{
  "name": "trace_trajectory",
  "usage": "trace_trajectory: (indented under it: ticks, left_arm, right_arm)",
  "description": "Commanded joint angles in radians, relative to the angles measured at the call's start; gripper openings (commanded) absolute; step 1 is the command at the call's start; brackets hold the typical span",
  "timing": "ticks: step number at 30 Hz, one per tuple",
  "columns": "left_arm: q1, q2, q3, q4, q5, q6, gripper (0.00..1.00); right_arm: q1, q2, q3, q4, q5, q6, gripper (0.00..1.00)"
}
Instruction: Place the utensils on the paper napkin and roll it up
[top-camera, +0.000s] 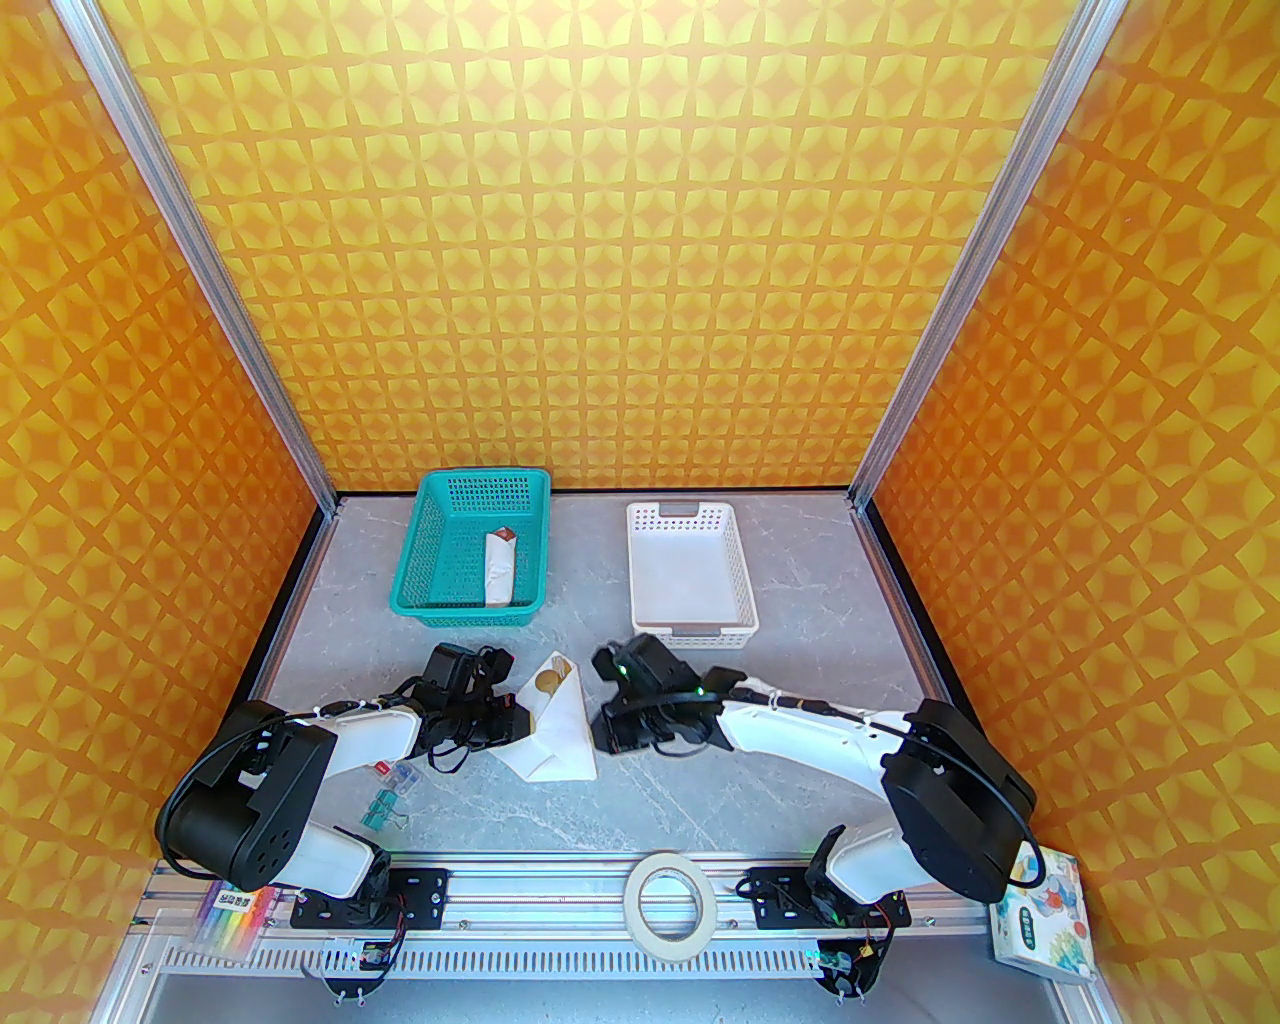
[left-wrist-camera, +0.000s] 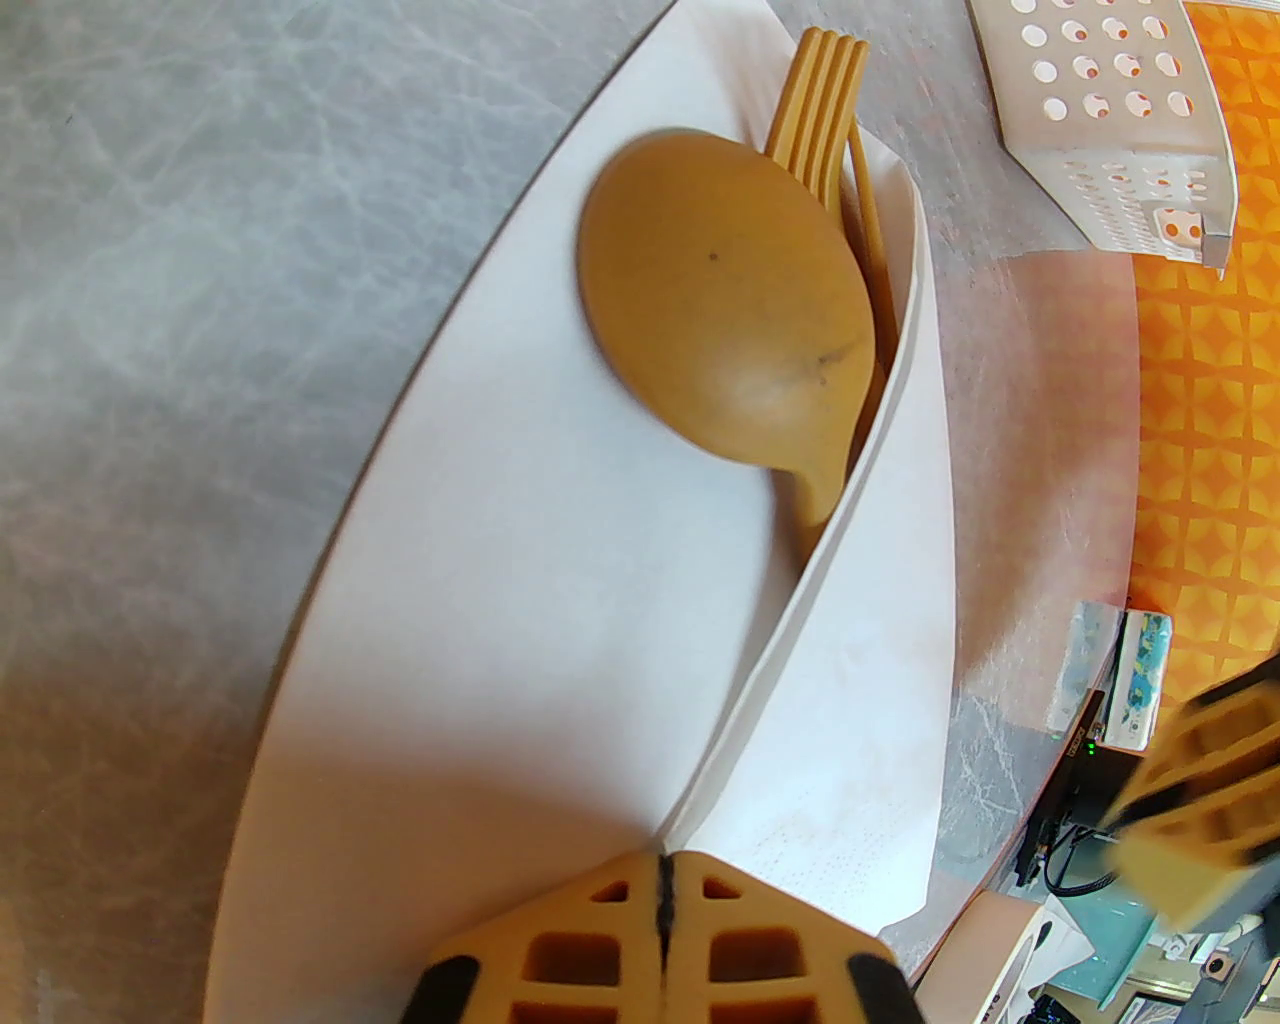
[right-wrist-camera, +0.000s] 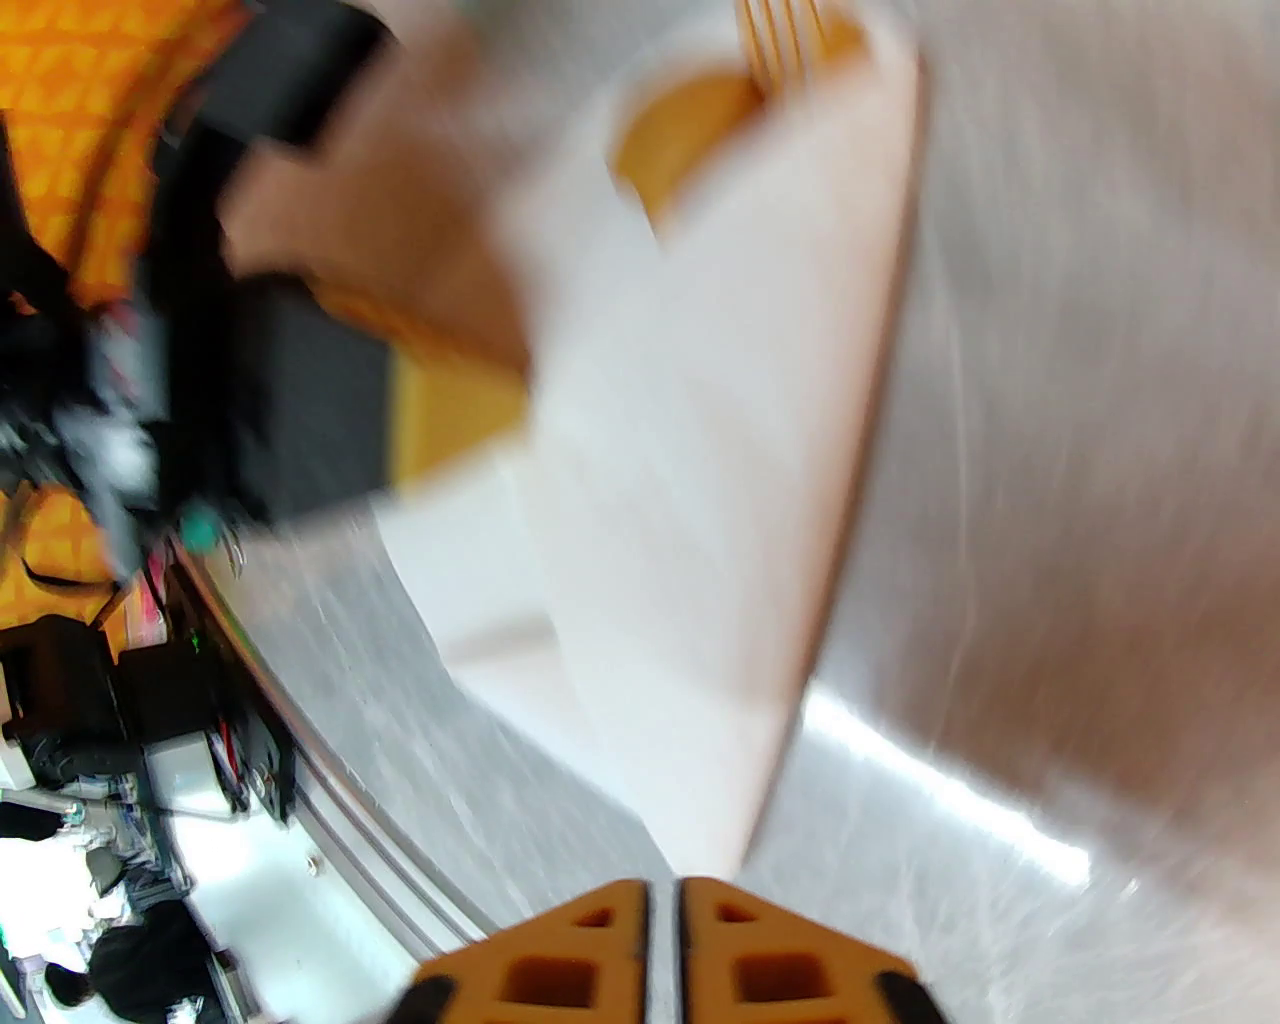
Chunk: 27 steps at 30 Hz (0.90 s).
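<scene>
The white paper napkin (top-camera: 560, 730) lies at the table's centre with its right side folded over the utensils. The tan spoon (left-wrist-camera: 720, 300) and the fork (left-wrist-camera: 820, 110) stick out of the fold at the far end; the spoon bowl (top-camera: 547, 683) also shows from above. My left gripper (left-wrist-camera: 665, 900) sits at the napkin's left near edge, shut with the fold's edge running into its tips. My right gripper (right-wrist-camera: 665, 920) is just off the napkin's right near corner, its jaws a narrow slit apart with nothing between them. That view is blurred.
At the back left a teal basket (top-camera: 425, 540) holds a white roll with a red-brown tip (top-camera: 498, 570). A white basket (top-camera: 740, 580) stands at the back right. Binder clips (top-camera: 385, 805) lie near the left arm. A tape roll (top-camera: 670, 900) rests on the front rail.
</scene>
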Motion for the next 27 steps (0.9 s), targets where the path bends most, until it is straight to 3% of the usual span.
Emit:
trace_trajectory:
  ticks: [1,7,13,27]
  left_arm:
    - [-0.007,0.026,-0.017,-0.085,-0.09,0.02,0.0]
    - [-0.007,0.015,-0.023,-0.083,-0.09,0.018,0.0]
    - [-0.007,0.017,-0.024,-0.081,-0.089,0.022,0.0]
    - [-0.007,0.021,-0.024,-0.075,-0.089,0.019,0.0]
  right_arm:
    - [0.041,0.06,0.09,-0.082,0.187,-0.06,0.24]
    - [0.103,0.203,0.222,-0.121,0.382,-0.038,0.49]
    - [0.128,0.323,0.314,-0.12,0.396,-0.043,0.63]
    - [0.13,0.451,0.372,-0.136,0.383,-0.062,0.68]
